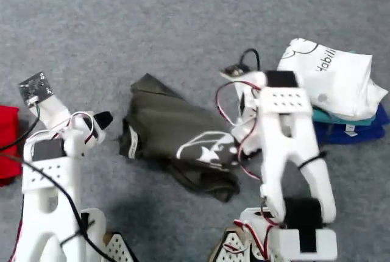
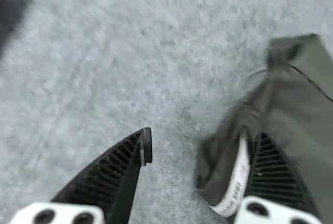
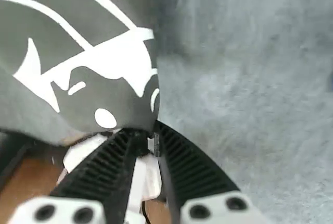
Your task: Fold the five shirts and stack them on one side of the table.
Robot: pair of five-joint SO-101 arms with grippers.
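Nearest, at the near edge of the grey desk point(image 1: 183, 36), stand two white arms, the left arm point(image 1: 52, 164) and the right arm point(image 1: 286, 152). The right gripper point(image 3: 148, 138) is pressed together and pinches the right edge of the dark olive shirt point(image 1: 177, 134), just beside its white printed picture point(image 1: 204, 146). The left gripper point(image 2: 204, 143) is spread wide at the left edge of the same shirt; one finger is beside the white neck band point(image 2: 237, 182), the other stands over bare desk. The band carries small print, too small to read. This shirt lies crumpled in the middle of the desk, between the two arms. I count five shirts. Three are stacked at the right side: a white shirt point(image 1: 329, 76) with dark lettering on top, a teal shirt point(image 1: 338, 117) under it, and a blue shirt point(image 1: 359, 131) with a small white label point(image 1: 350, 129) at the bottom. One red shirt point(image 1: 7, 140) lies at the left edge, partly cut off by the frame. A broad band of grey desk runs from the olive shirt to the far edge, and another band lies between this shirt and the red one.
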